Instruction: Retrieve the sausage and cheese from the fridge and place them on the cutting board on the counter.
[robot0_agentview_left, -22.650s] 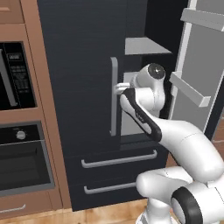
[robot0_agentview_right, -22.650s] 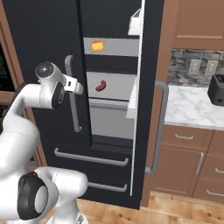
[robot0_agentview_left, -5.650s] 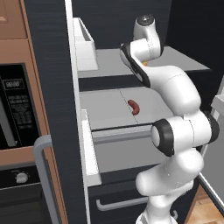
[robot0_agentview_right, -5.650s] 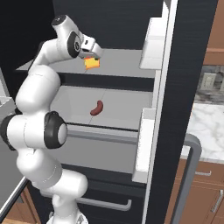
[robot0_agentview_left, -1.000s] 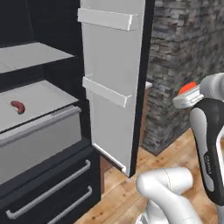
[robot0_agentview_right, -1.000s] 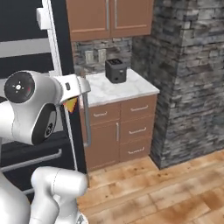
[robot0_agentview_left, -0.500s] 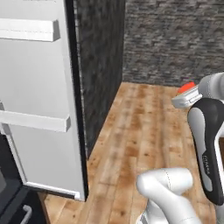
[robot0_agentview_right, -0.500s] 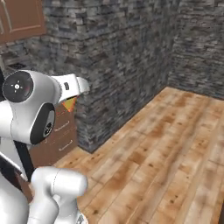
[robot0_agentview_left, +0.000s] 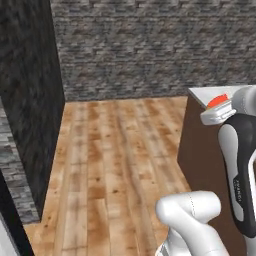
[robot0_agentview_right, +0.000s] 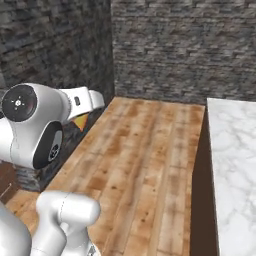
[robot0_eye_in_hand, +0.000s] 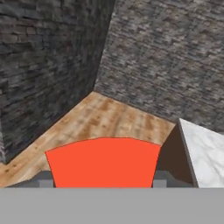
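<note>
The stone wall (robot0_agentview_right: 190, 50) fills the far side from 10 to 2 o'clock, with the wooden floor (robot0_agentview_right: 145, 150) running up to it. The white marble table (robot0_agentview_right: 235, 165) comes in at 3 o'clock in the right base view, and its near corner sits at 4 o'clock in the hand view; the cutting board cannot be made out on the part that shows.

The cheese (robot0_eye_in_hand: 103, 162), an orange wedge, sits at 6 o'clock in the hand view, clamped between the two fingers of the gripper (robot0_eye_in_hand: 101, 180), which is closed on it at a middling width. Its tip (robot0_agentview_right: 81, 121) peeks below the hand at 9 o'clock in the right base view.

The risk, as I judge it: the wedge tapers, so a swing or jolt of the base could squeeze it out of the grip onto the floor. The dark side of the table is also close, so a tight turn could clip it.
</note>
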